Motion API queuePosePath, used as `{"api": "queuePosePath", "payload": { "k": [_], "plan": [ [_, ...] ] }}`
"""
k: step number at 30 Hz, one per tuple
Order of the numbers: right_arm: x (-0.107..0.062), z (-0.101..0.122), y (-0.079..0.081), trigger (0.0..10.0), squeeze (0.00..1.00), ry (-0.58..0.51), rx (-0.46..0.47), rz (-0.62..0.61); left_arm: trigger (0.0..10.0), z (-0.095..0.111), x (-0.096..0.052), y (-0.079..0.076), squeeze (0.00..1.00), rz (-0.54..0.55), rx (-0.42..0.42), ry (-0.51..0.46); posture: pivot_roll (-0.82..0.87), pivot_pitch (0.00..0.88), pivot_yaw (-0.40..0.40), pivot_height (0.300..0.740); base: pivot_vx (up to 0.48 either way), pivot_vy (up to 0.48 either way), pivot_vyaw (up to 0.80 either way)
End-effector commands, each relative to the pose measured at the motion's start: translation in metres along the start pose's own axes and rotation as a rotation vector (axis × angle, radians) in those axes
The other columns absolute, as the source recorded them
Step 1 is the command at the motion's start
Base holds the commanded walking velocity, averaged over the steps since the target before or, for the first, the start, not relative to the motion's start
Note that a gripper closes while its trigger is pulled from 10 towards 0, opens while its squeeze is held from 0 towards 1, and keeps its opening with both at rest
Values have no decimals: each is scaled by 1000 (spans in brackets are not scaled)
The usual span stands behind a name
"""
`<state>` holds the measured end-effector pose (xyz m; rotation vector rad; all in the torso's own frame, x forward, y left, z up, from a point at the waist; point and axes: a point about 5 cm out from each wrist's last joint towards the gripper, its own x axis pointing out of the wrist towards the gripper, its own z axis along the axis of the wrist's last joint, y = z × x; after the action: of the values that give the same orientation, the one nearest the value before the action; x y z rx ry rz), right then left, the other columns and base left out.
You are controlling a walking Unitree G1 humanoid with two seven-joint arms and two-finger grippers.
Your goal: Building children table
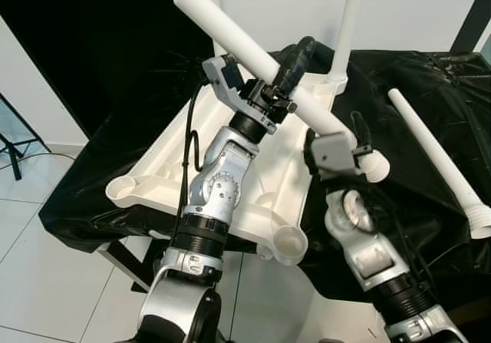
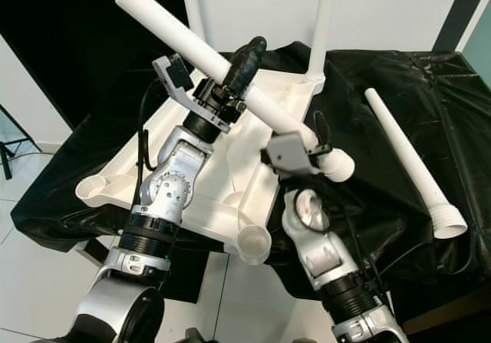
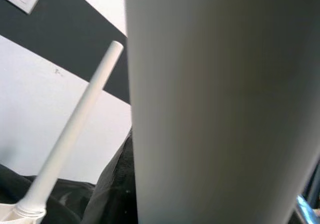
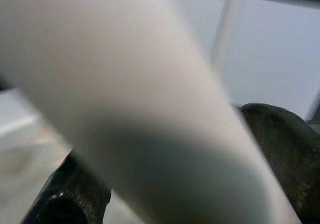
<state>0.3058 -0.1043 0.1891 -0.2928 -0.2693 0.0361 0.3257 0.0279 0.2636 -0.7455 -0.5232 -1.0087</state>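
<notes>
A white table leg [image 1: 230, 32] hangs tilted above the upturned white tabletop [image 1: 173, 170], its plain end high at the left and its ridged end [image 1: 376, 166] low at the right. My left gripper [image 1: 290, 68] is shut around the leg's middle. My right gripper [image 1: 354, 145] is open around the same leg just above the ridged end. That leg looms close in the left wrist view [image 3: 215, 108] and the right wrist view [image 4: 125, 108]. An upright leg [image 1: 347, 28] stands in the tabletop's far corner. A loose leg [image 1: 433, 155] lies on the black cloth at the right.
The tabletop rests on a surface draped in black cloth [image 1: 414, 82]. Open round sockets sit at the near corner [image 1: 290, 243] and the left corner [image 1: 123, 189]. White tiled floor [image 1: 46, 274] lies below at the left, with a white wall behind.
</notes>
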Motion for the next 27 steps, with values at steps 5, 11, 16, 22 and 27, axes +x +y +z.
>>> {"api": "queuePosePath", "payload": {
  "k": [5, 11, 16, 22, 27],
  "plan": [
    [7, -4, -4, 10000, 0, 178, 126, 229, 0, -8, 14, -23, 0, -149, -12, 13, -179, 0, 77, 740, 0, 0, 0],
    [6, -4, -8, 0, 0, 222, 88, 378, 0, -10, 15, -26, 0, -163, -2, 21, -175, 0, 75, 740, 0, 0, 0],
    [3, -3, -7, 0, 0, 251, 90, 433, 0, -10, 15, -26, 0, -164, 2, 22, -175, 0, 75, 740, 0, 0, 0],
    [1, 2, 5, 0, 0, 282, 106, 497, 10000, -8, 16, -20, 0, -117, 50, 40, -165, 0, 76, 740, 0, 0, 0],
    [2, 3, 3, 0, 0, 283, 101, 491, 10000, -8, 16, -19, 86, -112, 51, 40, -165, 0, 76, 740, 0, 0, 0]
  ]
}}
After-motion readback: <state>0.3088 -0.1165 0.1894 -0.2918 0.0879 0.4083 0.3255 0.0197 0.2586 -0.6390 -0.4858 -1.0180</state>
